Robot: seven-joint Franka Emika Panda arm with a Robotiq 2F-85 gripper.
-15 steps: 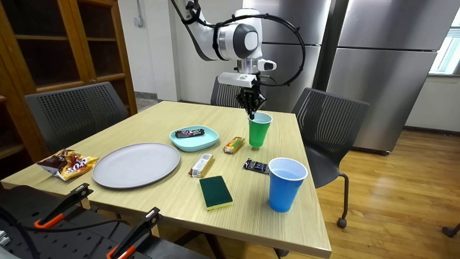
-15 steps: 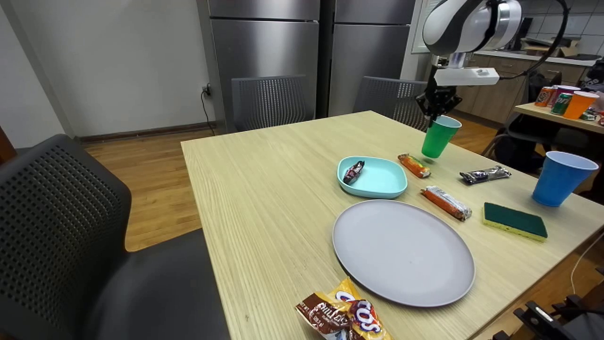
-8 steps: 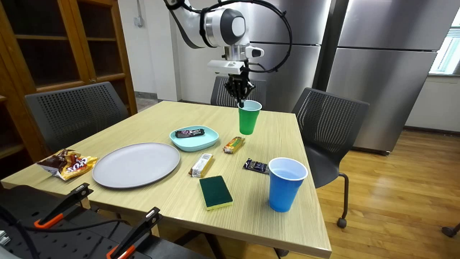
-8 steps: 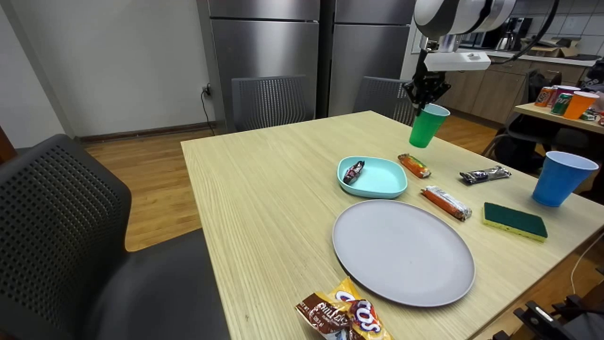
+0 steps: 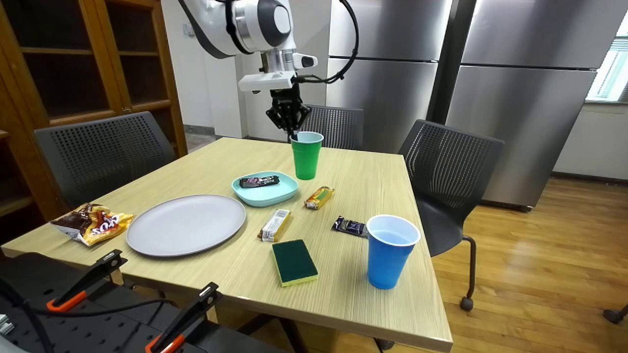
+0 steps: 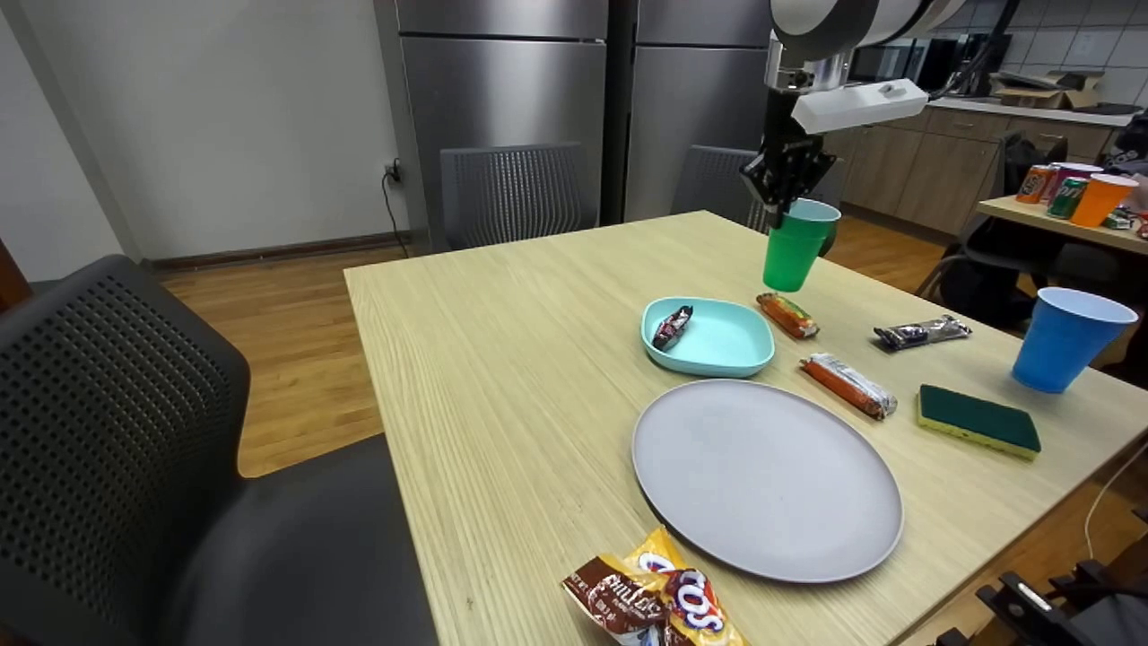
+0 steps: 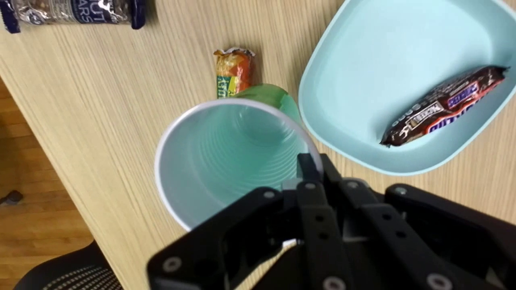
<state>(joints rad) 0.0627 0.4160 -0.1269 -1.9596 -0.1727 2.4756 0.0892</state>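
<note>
My gripper [image 5: 293, 136] is shut on the rim of a green cup [image 5: 306, 159], one finger inside and one outside. The gripper also shows in an exterior view [image 6: 777, 217] and in the wrist view [image 7: 318, 166]. The cup is nearly upright, slightly tilted; its pale inside shows in the wrist view [image 7: 242, 149]. It appears to be just above the table, but the gap is hard to judge. Near it are a light-blue dish [image 5: 265, 197] holding a dark wrapped bar [image 5: 259, 182], and a yellow-orange wrapped bar [image 5: 319, 197], partly hidden by the cup in the wrist view.
On the table [image 5: 353, 304] are a grey plate [image 5: 186, 225], a white-and-orange wrapped bar [image 5: 275, 225], a green-yellow sponge [image 5: 295, 262], a dark wrapped bar [image 5: 350, 226], a blue cup [image 5: 390, 255] and a crumpled snack bag [image 5: 93, 223]. Chairs [image 5: 441, 186] surround the table.
The gripper and green cup have moved left in both exterior views, towards the light-blue dish. The cup rose in an exterior view. The grip stays shut throughout.
</note>
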